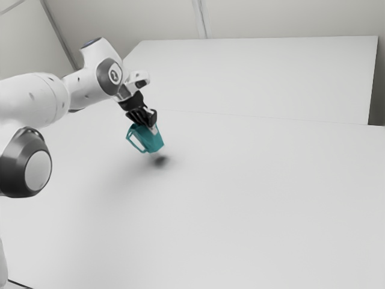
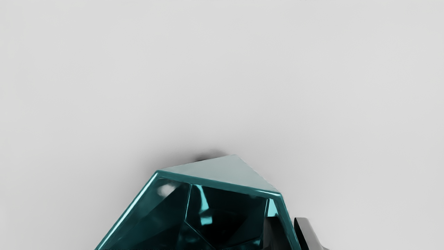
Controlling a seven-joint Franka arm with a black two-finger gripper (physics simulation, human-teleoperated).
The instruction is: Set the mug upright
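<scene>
Now, the teal mug (image 1: 150,138) hangs tilted just above the table, mouth toward the hand, handle (image 1: 133,144) on the exterior view's left. The black gripper (image 2: 290,224) is closed on its wall, one finger inside the rim (image 2: 218,183), the other outside: likely a hold chosen to leave the base free for landing. A dark shadow (image 1: 160,161) sits beneath on the white table (image 1: 240,198), and that gap probably gives room to level it. It isn't upright yet; with one wall pinched, it could swivel if the base lands edge-first.
</scene>
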